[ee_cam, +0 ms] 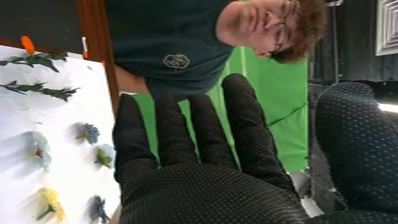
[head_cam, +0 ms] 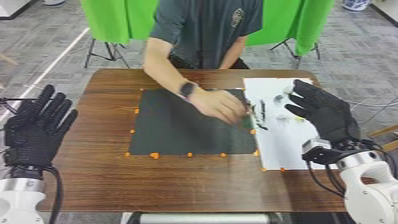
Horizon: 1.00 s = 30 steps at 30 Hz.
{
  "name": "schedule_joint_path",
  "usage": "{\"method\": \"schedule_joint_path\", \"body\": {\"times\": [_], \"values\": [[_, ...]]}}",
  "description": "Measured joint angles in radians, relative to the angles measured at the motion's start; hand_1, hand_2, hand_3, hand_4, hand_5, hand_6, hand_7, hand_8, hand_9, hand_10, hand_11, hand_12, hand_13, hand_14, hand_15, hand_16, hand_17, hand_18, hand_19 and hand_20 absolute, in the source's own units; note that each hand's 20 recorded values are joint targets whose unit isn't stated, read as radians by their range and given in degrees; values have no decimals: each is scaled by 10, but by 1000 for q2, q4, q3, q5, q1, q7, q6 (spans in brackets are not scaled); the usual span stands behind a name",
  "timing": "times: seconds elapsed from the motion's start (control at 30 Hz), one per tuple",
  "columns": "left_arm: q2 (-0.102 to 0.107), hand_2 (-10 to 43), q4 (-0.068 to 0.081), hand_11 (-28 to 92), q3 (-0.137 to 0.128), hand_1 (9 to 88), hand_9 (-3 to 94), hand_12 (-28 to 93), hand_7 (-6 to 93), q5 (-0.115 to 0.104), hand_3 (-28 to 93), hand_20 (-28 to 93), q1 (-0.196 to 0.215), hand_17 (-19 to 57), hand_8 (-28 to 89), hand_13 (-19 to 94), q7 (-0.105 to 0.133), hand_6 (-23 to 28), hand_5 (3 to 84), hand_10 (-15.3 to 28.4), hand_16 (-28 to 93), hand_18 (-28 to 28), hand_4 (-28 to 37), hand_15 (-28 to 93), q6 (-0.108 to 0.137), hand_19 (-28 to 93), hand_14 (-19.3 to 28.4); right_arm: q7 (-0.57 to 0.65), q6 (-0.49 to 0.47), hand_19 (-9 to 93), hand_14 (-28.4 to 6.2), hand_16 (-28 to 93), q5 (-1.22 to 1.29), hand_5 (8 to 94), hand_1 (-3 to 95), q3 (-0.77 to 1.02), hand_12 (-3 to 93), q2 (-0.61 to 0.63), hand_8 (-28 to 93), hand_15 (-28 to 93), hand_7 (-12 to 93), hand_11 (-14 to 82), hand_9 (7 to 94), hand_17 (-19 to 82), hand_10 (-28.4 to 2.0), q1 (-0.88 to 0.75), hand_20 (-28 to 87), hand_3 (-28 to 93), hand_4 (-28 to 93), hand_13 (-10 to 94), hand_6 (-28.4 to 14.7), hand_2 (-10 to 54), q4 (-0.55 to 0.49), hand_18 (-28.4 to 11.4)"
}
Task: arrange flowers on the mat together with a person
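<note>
Left of the black mat, the left hand is open, fingers straight; right of it, the right hand likewise.

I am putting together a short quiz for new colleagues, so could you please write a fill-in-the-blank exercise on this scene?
The flowers lie on a sheet coloured ____.
The bare hand over the dark mat belongs to the ____.
The robot's gloved hand nearest the sheet is its ____ one.
The cloth hanging behind the table is ____.

Missing words: white; person; right; green.
</note>
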Motion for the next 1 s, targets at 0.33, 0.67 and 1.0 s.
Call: {"method": "schedule_joint_path", "body": {"times": [0.33,0.67,1.0], "values": [[-2,125,0,70,1,264,290,57,35,-1,683,110,0,-28,-83,197,-7,48,361,109,-27,100,-283,35,-8,163,78,3,4,329,-132,69,-2,401,155,5,66,1,-106,86,113,58,292,62,-133,-9,58,807,-250,262,-49,139,-4,-170],[-3,128,0,71,0,264,292,57,36,0,695,110,4,-27,-84,199,-7,49,363,109,-27,100,-283,36,-8,163,78,-10,58,343,-138,76,-4,414,159,7,66,21,-108,98,116,63,300,61,-128,-32,60,809,-251,269,-44,142,-14,-174],[-5,126,0,64,1,266,287,57,36,0,694,109,7,-27,-84,199,-7,44,353,107,-27,101,-283,36,-8,162,79,-2,61,346,-138,77,-4,411,165,11,65,23,-108,102,116,64,301,60,-128,-55,58,807,-254,269,-43,150,-18,-175]]}}
